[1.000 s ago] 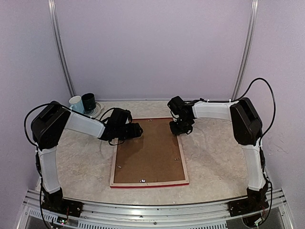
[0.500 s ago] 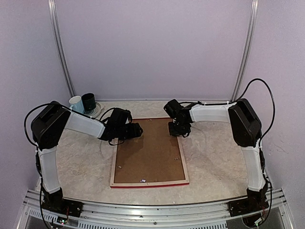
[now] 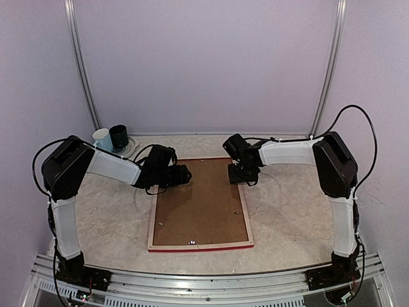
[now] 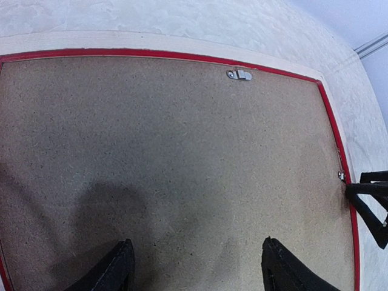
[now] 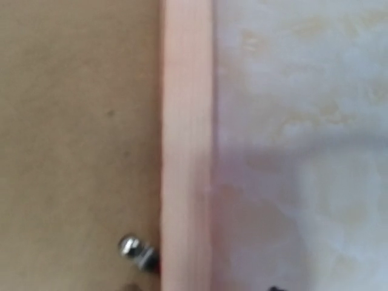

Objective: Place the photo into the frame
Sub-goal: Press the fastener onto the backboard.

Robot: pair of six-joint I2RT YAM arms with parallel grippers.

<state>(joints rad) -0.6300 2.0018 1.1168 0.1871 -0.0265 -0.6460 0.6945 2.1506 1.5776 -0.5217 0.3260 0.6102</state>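
The frame (image 3: 151,225) lies face down on the table, pale wood back up, its red edge at the near side. The brown backing board (image 3: 201,211) fills it. The photo is hidden. My left gripper (image 3: 185,174) is open and empty, low over the board (image 4: 182,151) near the frame's left rail (image 4: 182,45). My right gripper (image 3: 244,176) is at the far part of the right rail (image 5: 187,151), beside a small metal clip (image 5: 136,248). Its fingertips barely show at the bottom of the right wrist view, set wide on either side of the rail. Its fingers (image 4: 371,203) also show in the left wrist view.
A white cup (image 3: 101,137) and a dark cup (image 3: 119,136) stand on a saucer at the back left. A turn clip (image 4: 239,74) sits at the board's far edge, another (image 3: 190,242) at the near edge. Metal rails run along the table's near edge.
My right gripper shifted slightly left, then back right along the frame's right rail. The left arm and the frame have not moved.
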